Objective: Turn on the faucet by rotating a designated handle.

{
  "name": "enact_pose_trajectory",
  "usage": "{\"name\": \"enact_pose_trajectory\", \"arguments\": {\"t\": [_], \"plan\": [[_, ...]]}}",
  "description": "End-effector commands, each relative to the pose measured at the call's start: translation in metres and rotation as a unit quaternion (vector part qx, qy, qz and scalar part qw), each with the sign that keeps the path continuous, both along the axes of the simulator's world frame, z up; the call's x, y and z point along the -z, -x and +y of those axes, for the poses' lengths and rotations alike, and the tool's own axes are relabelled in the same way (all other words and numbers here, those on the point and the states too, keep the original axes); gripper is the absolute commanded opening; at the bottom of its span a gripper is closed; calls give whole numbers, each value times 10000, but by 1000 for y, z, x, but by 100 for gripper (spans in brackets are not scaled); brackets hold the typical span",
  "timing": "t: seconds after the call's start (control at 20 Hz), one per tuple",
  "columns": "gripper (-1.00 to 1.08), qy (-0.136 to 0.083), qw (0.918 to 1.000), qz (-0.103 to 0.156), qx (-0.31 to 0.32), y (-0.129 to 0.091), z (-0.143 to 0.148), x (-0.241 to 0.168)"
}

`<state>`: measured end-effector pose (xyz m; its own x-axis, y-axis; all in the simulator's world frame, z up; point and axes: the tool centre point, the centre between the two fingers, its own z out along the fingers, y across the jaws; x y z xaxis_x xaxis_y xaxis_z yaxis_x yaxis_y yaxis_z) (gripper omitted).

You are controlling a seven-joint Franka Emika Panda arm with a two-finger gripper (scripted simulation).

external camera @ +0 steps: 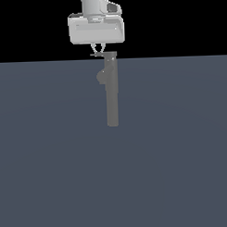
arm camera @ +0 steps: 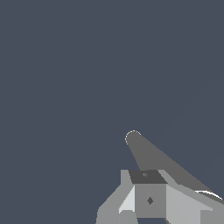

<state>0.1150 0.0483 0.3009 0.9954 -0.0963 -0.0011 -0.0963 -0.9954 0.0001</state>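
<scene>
The faucet is a tall, slim grey column standing upright on the floor, with a rounded bulge on its side toward the exterior view's left. The handle is a thin short lever sticking out from the column's top toward the exterior view's left. My gripper hangs straight down just above that lever. Its fingers are drawn together to a point, and the tips are at the lever. In the wrist view the column runs away from my fingers. I cannot make out the handle there.
A flat dark blue-grey floor lies all around the faucet, under a black background. Nothing else stands on it.
</scene>
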Motion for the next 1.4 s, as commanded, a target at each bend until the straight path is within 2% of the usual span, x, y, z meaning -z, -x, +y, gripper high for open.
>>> {"name": "enact_pose_trajectory", "arguments": {"t": [0.0,0.9,1.0,1.35], "plan": [[-100,0,10000,-6,2,-1,0,0],[-100,0,10000,-5,2,40,16,0],[-100,7,10000,-54,33,33,11,0],[-100,4,10000,-37,22,53,6,0]]}}
